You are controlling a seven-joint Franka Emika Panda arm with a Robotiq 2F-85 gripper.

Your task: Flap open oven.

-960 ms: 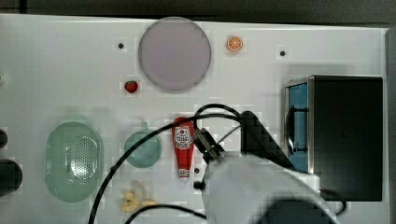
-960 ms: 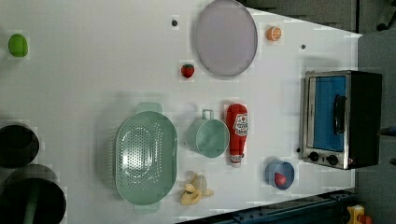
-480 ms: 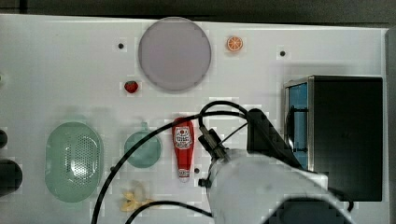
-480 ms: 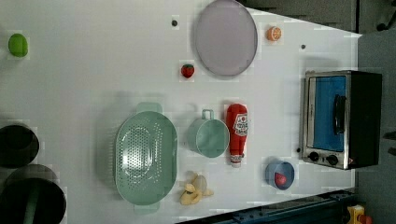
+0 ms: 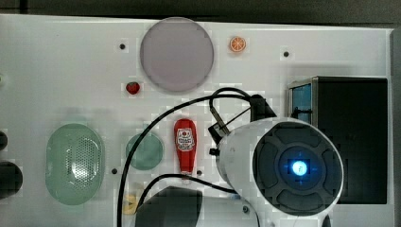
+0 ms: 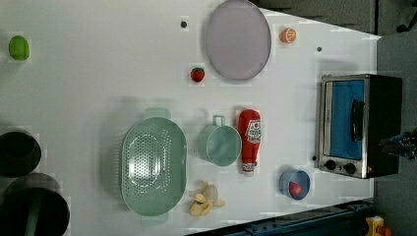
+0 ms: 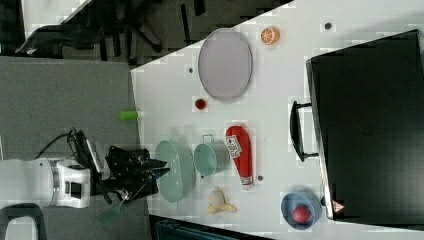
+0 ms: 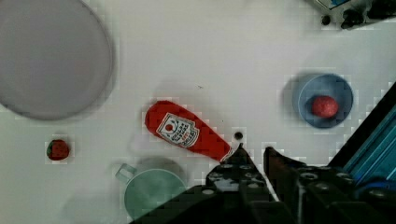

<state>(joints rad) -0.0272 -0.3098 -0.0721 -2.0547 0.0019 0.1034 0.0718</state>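
The oven (image 6: 354, 125) stands at the left view's right with its blue glass door shut and its bar handle (image 7: 296, 131) sticking out in front. Its black top (image 5: 352, 137) lies at the top view's right; its knobs (image 8: 348, 18) peek into the wrist view. My gripper (image 8: 254, 156) hangs high over the table, above the end of a ketchup bottle (image 8: 187, 133) and apart from the oven. Its fingertips (image 8: 240, 156) stand close together with a narrow gap and nothing between them. In the top view my arm (image 5: 283, 170) covers it.
Beside the oven sits a blue bowl (image 6: 294, 183) with a red fruit. A teal cup (image 6: 220, 143), a green colander (image 6: 153, 166), a banana (image 6: 204, 200), a strawberry (image 6: 197, 74), a purple plate (image 6: 237, 39) and an orange slice (image 6: 288, 35) lie across the table.
My arm has moved down a little. The objects on the table have stayed where they were.
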